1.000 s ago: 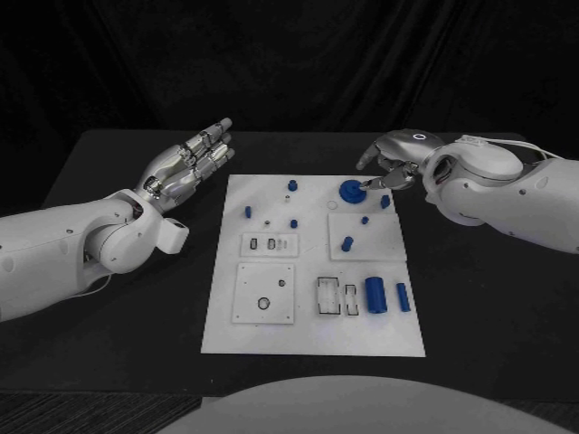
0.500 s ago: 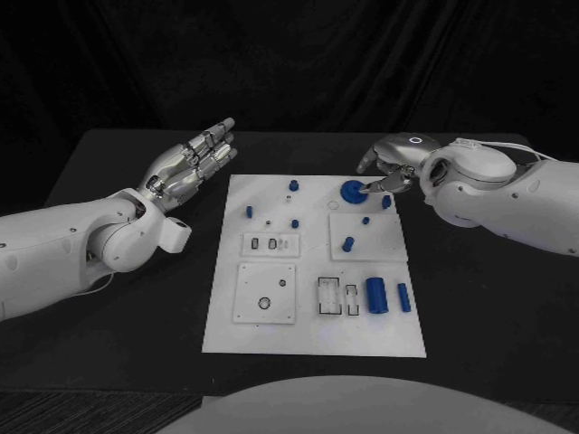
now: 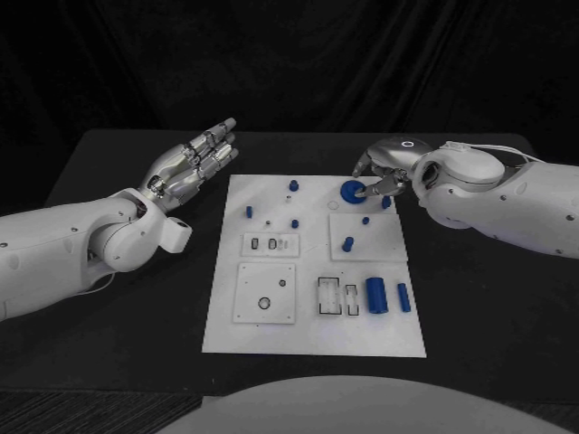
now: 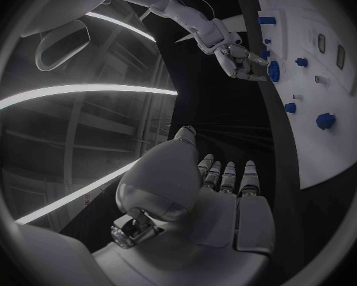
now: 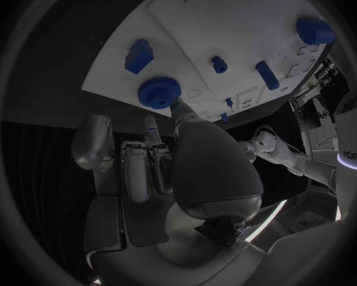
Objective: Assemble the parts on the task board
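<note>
Scene: As you look down from the head camera, the white task board (image 3: 313,339) lies in the middle of the black table (image 3: 498,307), its long sides running from the near edge toward the far edge.

Right robot hand: You see the right robot hand (image 3: 384,165) over the far right part of the board, its fingertips (image 5: 178,108) touching the blue gear-shaped part (image 3: 352,190). From the right wrist camera one fingertip presses against the gear's toothed rim while the other fingers lie curled just beside it. You cannot tell whether the gear is actually pinched or only touched.

Left robot hand: You find the left robot hand (image 3: 192,163) released, holding nothing, with its fingers stretched out straight and close together. It hangs over the bare table just beside the board's far left corner, apart from every part.

Gear: It sits near the board's far edge, toward the right side, close to a small blue block (image 5: 138,55).

Other parts: You can make out several small blue pegs (image 3: 292,185) standing in the far half of the board, and two blue cylinders (image 3: 377,295) lying side by side near the board's right edge in the near half.

Board fittings: A square plate with a round hole (image 3: 265,293) sits in the near left part, with slotted recesses (image 3: 328,296) between it and the cylinders.
</note>
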You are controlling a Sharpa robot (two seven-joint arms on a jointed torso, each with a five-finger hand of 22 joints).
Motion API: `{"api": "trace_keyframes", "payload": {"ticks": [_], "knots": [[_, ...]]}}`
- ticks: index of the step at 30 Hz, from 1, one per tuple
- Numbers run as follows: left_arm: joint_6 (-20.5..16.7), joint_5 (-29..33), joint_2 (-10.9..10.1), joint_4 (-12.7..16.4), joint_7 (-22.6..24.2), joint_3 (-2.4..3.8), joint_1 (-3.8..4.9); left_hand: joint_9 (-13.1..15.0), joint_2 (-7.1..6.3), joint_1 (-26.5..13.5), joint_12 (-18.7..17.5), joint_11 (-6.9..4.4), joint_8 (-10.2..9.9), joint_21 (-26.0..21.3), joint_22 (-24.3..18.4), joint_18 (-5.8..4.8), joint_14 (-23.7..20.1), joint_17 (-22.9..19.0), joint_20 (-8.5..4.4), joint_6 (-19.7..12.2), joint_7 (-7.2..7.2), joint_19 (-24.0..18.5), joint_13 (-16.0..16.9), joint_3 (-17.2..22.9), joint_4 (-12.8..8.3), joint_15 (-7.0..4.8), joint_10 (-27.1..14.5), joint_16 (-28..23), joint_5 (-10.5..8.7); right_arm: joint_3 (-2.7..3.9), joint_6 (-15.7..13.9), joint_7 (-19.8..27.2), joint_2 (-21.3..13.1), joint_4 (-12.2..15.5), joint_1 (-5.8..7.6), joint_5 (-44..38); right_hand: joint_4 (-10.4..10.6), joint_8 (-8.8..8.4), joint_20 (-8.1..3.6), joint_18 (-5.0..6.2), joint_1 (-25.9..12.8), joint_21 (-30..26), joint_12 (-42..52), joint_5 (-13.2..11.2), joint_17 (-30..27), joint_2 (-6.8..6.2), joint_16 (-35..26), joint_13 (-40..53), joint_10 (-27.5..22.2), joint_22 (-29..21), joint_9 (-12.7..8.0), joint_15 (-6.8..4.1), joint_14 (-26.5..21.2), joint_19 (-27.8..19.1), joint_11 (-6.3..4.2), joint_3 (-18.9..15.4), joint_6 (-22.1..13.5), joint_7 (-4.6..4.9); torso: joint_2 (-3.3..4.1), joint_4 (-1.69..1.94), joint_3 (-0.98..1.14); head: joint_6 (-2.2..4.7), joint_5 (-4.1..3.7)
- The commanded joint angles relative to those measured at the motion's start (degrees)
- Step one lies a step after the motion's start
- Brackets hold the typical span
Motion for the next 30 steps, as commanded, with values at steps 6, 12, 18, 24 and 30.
{"api": "trace_keyframes", "payload": {"ticks": [6, 12, 18, 24, 30], "knots": [[1.0, 0.0, 0.1, -0.1, 1.9, 0.06, 0.00, 0.1, 0.01, 0.5, -0.4, 0.45, 0.2, -0.2, -0.1, 1.09, 0.0, -0.1, 0.15, 0.3, -0.06, 0.0, -0.1, 0.2, -0.3, 0.36, -0.1, -0.2, 0.27, 0.03, 0.9, -0.7, 0.8, -0.7, -0.45, -0.5, 0.4, 0.29, 0.28, -0.98, -0.2, -0.3, 0.1, -0.4, 15.1, -0.35, 0.1, 15.1, 6.2, 8.7, 0.2, -0.03, 6.0, -0.3, 0.25, 0.1, 0.1, 0.41, -0.02, -0.01, 0.00, -0.01, 0.31], [1.3, 0.0, 0.3, -0.3, 1.8, 0.06, 0.00, 0.1, 0.06, 0.6, -0.4, 0.49, 0.2, -0.2, -0.1, 1.07, 0.0, -0.1, 0.20, 0.2, -0.03, 0.0, -0.1, 0.3, -0.4, 0.41, -0.1, -0.2, 0.30, 0.03, 1.8, -0.9, 1.2, -1.0, -0.74, -0.5, 0.3, 0.31, 0.32, -1.00, 0.0, -0.2, 0.1, -0.5, 15.1, -0.30, 0.1, 15.1, 6.2, 8.8, 0.3, 0.02, 6.0, -0.3, 0.35, 0.2, 0.2, 0.58, -0.02, -0.04, 0.00, -0.01, 0.35], [1.5, 0.0, 0.4, -0.4, 1.7, 0.06, 0.00, 0.1, 0.15, 0.6, -0.4, 0.55, 0.2, -0.2, -0.1, 1.05, 0.0, -0.1, 0.28, 0.3, 0.06, 0.0, -0.1, 0.4, -0.4, 0.49, -0.1, -0.2, 0.33, 0.03, 2.3, -1.0, 1.5, -1.5, -1.02, -0.5, -0.6, 0.58, 0.65, -0.99, 1.1, 0.2, 0.1, 2.1, 15.1, 0.09, 0.1, 15.1, 6.2, 8.7, 1.5, 0.39, 6.0, -0.4, 0.81, 0.9, 1.0, 1.10, 0.00, -0.02, 0.06, -0.01, 0.40], [1.8, 0.0, 0.5, -0.5, 1.5, 0.06, 0.00, 0.1, 0.29, 1.0, -0.4, 0.67, 0.2, -0.2, -0.1, 1.02, 0.0, -0.1, 0.44, 0.2, 0.24, 0.0, -0.1, 0.7, -0.6, 0.67, -0.1, -0.2, 0.62, 0.03, 3.1, -0.8, 1.7, -2.1, -1.26, -0.5, -2.7, 0.69, 1.03, -0.88, 2.6, 0.2, 0.1, 9.3, 15.1, 0.53, 0.1, 15.1, 6.2, 8.6, 3.2, 0.74, 6.0, -0.9, 1.21, 2.0, 2.2, 1.58, -0.01, -0.01, 0.08, -0.01, 0.53], [2.0, 0.0, 0.6, -0.6, 1.4, 0.06, -0.01, 0.1, 0.30, 1.1, -0.4, 0.68, 0.2, -0.2, -0.1, 1.01, 0.0, -0.1, 0.48, 0.2, 0.25, 0.0, -0.1, 0.8, -0.8, 0.72, -0.1, -0.2, 0.83, 0.03, 4.2, -0.6, 1.7, -2.2, -1.42, -0.5, -4.6, 0.49, 1.21, -0.83, 4.0, 0.3, 0.1, 14.2, 15.1, 0.41, 0.1, 15.1, 6.2, 8.5, 4.1, 0.93, 6.0, -1.1, 1.45, 3.5, 2.8, 1.87, -0.01, -0.03, 0.04, -0.01, 0.69]]}}
